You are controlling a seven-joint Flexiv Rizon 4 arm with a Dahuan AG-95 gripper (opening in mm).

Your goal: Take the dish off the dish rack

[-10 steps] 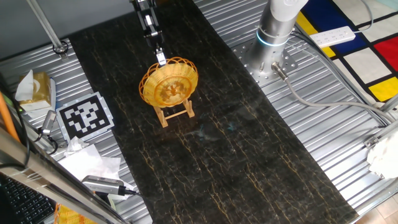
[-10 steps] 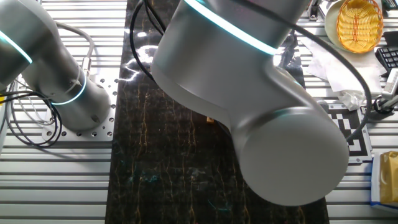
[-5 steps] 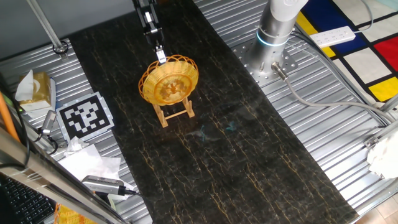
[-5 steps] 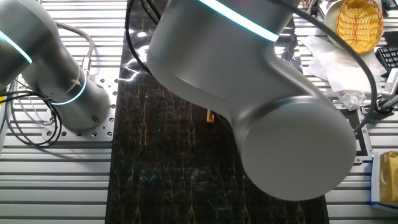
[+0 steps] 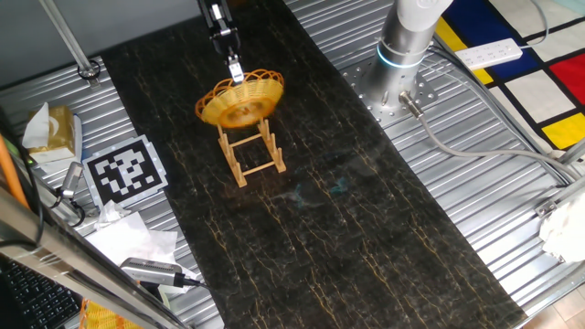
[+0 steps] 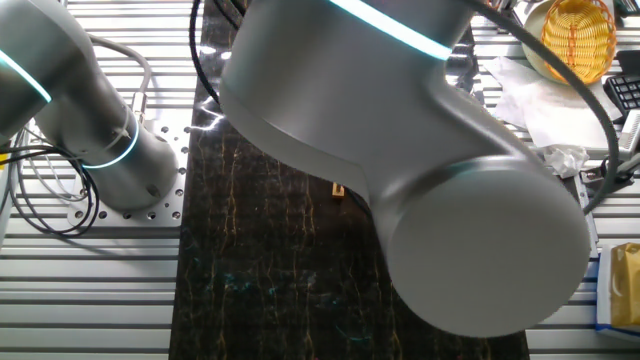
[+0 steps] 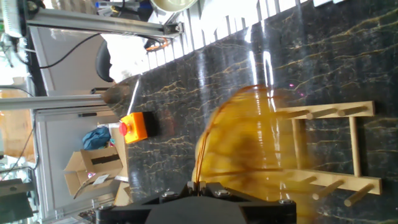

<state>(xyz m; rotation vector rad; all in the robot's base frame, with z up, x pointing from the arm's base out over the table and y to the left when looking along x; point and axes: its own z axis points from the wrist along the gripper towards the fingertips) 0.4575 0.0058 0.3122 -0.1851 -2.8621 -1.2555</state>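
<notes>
Dark marbled mat (image 5: 366, 238) on ribbed metal table (image 5: 512, 210); colour-block floor (image 5: 539, 73) w/ power strip (image 5: 489, 53).

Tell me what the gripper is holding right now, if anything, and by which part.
The gripper holds the dish by its looped rim, at the edge farthest from the dish rack. The dish hangs tilted above the rack.

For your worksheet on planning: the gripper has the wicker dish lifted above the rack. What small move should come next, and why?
Probably carry the dish sideways, away from the dish rack. The gripper pinches its rim, and it hangs tilted just above the pegs, so lowering now could snag them.
</notes>
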